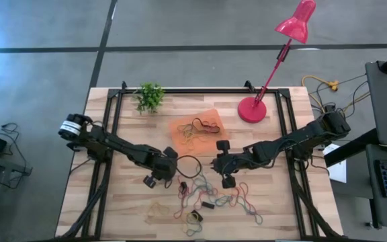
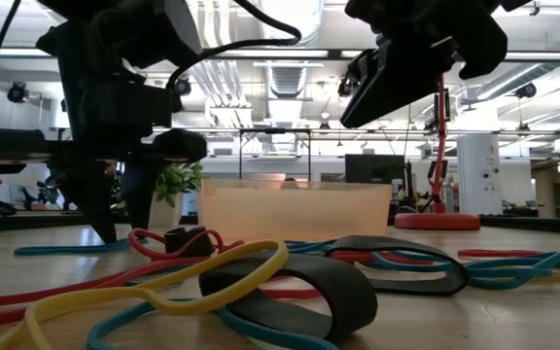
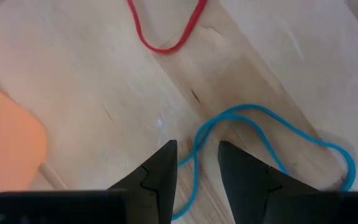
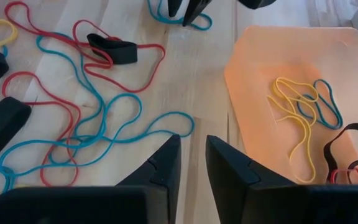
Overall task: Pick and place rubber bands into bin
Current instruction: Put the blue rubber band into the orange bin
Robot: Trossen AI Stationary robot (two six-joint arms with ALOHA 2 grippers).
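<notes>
Rubber bands (image 1: 210, 198) in red, blue, yellow and black lie loose on the wooden table, near of centre (image 4: 86, 118). The orange bin (image 1: 195, 128) sits flat beyond them and holds yellow, blue, black and red bands (image 4: 303, 118). My left gripper (image 3: 197, 163) is open and low at the table, pointing down; its fingers stand on either side of a strand of a blue band (image 3: 272, 130). It also shows in the low view as the left gripper (image 2: 117, 222). My right gripper (image 4: 192, 155) is narrowly open and raised above the table (image 2: 397, 68), between the bin and the scattered bands. My left gripper comes from above with one finger (image 3: 163, 168) on each side of the blue band's strand (image 3: 195, 152), which lies slack on the table. Whether a finger touches the strand, I cannot tell.
A red desk lamp stands with its round base (image 1: 252, 109) on the table's far right, and a small green plant (image 1: 150, 97) on the far left. Short wide black bands (image 4: 114, 50) lie among the thin ones. Bare wood (image 1: 113, 202) shows toward the near left.
</notes>
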